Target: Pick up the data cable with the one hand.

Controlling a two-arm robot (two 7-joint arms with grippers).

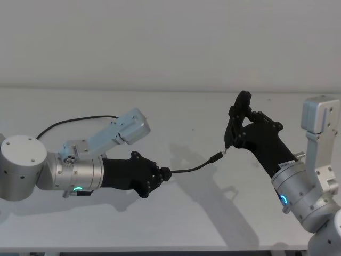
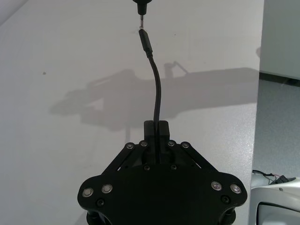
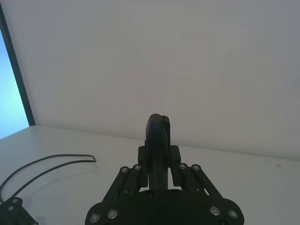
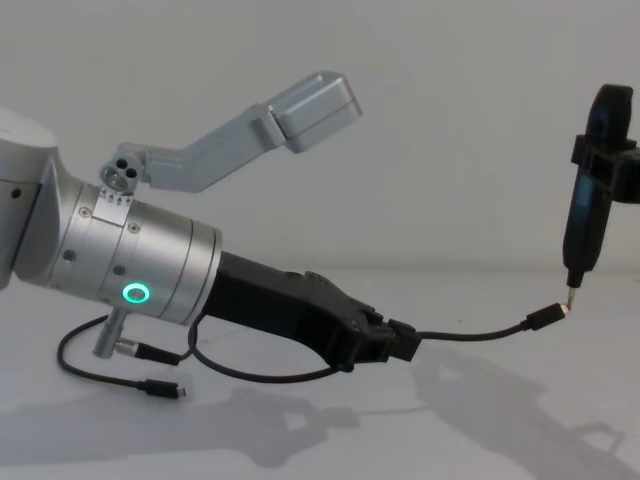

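Observation:
The data cable (image 1: 192, 168) is a thin black cord. My left gripper (image 1: 162, 173), the one hand with the green ring, is shut on it above the table. From the closed fingers (image 2: 157, 126) the cord (image 2: 157, 89) arches forward to its small plug (image 2: 146, 40). The plug (image 4: 545, 317) hangs in the air with its metal tip touching the point of a slim black tool (image 4: 580, 230). My right gripper (image 1: 240, 117) holds that tool upright, fingers (image 3: 176, 157) closed on it. The rest of the cord (image 4: 260, 375) trails on the table under the left arm.
The white table (image 1: 176, 224) runs back to a plain wall. A loop of the cord (image 1: 74, 121) lies behind the left arm. A short lead with a silver barrel plug (image 4: 130, 347) hangs under the left wrist. Silver camera brackets (image 1: 122, 130) stand above both arms.

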